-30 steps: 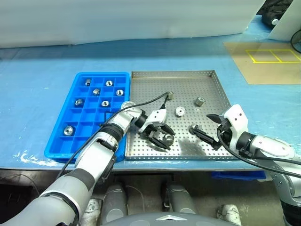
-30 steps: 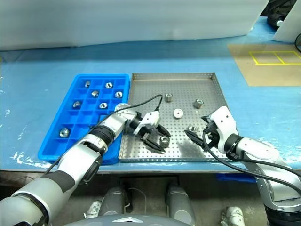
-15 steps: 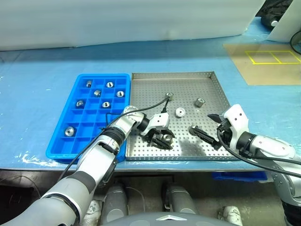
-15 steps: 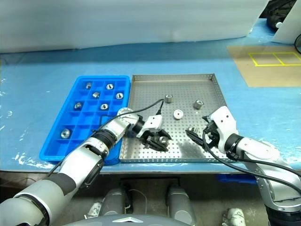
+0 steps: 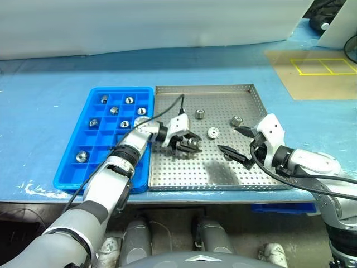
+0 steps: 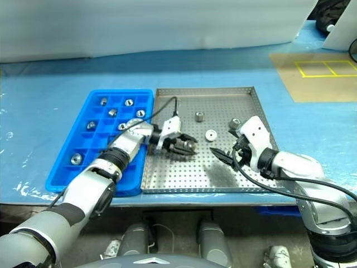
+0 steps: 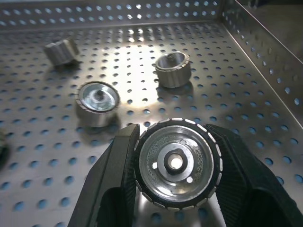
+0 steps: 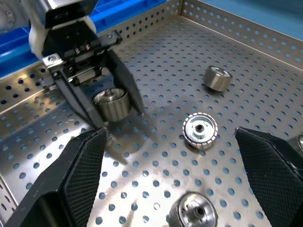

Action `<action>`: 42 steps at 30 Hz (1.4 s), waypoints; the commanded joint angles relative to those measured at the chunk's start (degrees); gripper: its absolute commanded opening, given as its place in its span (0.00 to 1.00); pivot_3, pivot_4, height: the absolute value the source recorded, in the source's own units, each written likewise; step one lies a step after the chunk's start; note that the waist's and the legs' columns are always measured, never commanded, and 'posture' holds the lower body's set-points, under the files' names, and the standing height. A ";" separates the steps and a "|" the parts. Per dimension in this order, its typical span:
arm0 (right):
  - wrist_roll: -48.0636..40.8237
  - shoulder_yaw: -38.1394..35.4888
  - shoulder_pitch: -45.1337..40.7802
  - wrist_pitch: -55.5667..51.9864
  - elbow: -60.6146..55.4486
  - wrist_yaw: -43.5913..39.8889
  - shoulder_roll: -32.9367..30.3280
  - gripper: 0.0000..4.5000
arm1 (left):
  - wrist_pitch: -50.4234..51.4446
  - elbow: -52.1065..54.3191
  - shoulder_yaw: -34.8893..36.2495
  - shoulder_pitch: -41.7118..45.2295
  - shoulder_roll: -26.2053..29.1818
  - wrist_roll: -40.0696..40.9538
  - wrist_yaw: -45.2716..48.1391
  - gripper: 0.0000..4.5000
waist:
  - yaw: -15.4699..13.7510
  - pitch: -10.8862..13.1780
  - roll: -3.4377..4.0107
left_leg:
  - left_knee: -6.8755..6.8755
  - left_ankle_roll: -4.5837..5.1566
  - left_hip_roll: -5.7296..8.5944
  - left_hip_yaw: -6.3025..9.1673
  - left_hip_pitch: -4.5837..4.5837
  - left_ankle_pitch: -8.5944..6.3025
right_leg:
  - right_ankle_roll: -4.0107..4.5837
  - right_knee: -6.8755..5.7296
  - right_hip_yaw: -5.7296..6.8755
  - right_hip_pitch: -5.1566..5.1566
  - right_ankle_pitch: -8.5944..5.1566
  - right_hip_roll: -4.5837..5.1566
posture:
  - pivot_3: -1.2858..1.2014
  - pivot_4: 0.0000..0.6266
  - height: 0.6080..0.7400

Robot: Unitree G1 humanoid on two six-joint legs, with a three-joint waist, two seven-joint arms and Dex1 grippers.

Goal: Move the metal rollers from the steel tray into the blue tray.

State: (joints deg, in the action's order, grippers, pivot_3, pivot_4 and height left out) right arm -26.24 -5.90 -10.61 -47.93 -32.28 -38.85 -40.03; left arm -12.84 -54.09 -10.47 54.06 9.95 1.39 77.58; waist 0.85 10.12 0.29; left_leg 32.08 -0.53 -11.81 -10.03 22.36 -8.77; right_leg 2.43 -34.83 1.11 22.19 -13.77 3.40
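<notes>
Two end effectors worked over the near half of the steel tray. The left end effector was clamped on one roller, held between its fingers above the tray's perforated floor, toward the tray's left side. The right end effector stood wide apart with nothing in it, pointing left across the tray's right half.

Four more rollers lay loose on the steel tray. One sat just below the right end effector, one lay near the middle, and two lay farther back. That made five in or over that tray.

The blue tray lay touching the steel tray's left rim. It held seven rollers, each in its own compartment. One sat alone near the front, and six were grouped in the far rows.

Both trays rested on a surface covered in blue sheeting. Beyond them, at the far right, lay a brown mat marked with yellow rectangles. A white backdrop ran along the back.
</notes>
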 commanded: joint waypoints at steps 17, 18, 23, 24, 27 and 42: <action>8.13 21.12 -30.63 21.68 33.60 -18.26 13.58 0.99 | 15.99 29.80 14.11 -15.44 27.11 8.88 -7.54 0.40 | -4.97 0.04 -0.01 | 0.10 -0.22 -0.07 -0.04 0.94 0.13 | 0.17 -0.89 0.24 1.14 -0.08 0.04 | 0.54 0.24 1.00; 8.38 21.39 -31.03 22.41 34.63 -18.90 14.20 0.99 | 16.27 29.25 15.45 -16.77 28.01 8.86 -9.76 0.40 | -5.10 0.04 -0.01 | 0.10 -0.28 -0.08 -0.04 0.95 0.16 | 0.18 -0.90 0.28 1.15 -0.08 0.04 | 0.54 0.24 1.00; 9.76 21.79 -31.40 24.33 36.70 -20.74 15.29 0.99 | 17.94 31.02 17.81 -21.08 29.28 10.29 -13.71 0.40 | -6.75 0.05 -0.04 | 0.12 -0.47 -0.07 -0.01 0.98 0.27 | 0.18 -0.92 0.32 1.15 -0.09 0.06 | 0.56 0.24 1.00; 10.01 21.76 -31.39 24.51 36.87 -20.93 15.39 0.99 | 18.25 31.44 17.83 -21.62 29.25 10.47 -14.04 0.40 | -7.12 0.05 -0.04 | 0.12 -0.47 -0.06 0.00 0.98 0.27 | 0.18 -0.93 0.33 1.13 -0.09 0.08 | 0.56 0.24 1.00; 10.64 21.40 -31.33 24.72 37.31 -21.28 15.48 0.99 | 18.40 31.41 17.24 -22.45 28.90 10.20 -14.86 0.40 | -7.76 0.08 -0.10 | 0.15 -0.50 -0.06 0.00 0.98 0.28 | 0.17 -0.92 0.32 1.13 -0.08 0.08 | 0.56 0.24 1.00; 11.29 19.69 -28.32 23.27 34.22 -19.57 13.75 0.99 | 14.42 22.32 13.26 -18.04 27.28 7.42 -15.74 0.77 | -7.78 0.09 -0.13 | 0.11 -0.75 -0.07 0.02 0.95 0.44 | 0.17 -0.96 0.30 1.17 -0.08 -0.03 | 0.53 0.24 1.00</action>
State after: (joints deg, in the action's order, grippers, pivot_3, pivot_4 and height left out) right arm -14.42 15.67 -39.02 -24.66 4.85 -58.66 -25.90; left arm 2.75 -31.49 2.77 34.83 36.46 9.27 62.09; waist -6.93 10.21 0.16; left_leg 32.18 -1.27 -11.88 -10.01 23.31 -8.33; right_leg 2.60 -35.79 1.41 23.36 -13.86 3.37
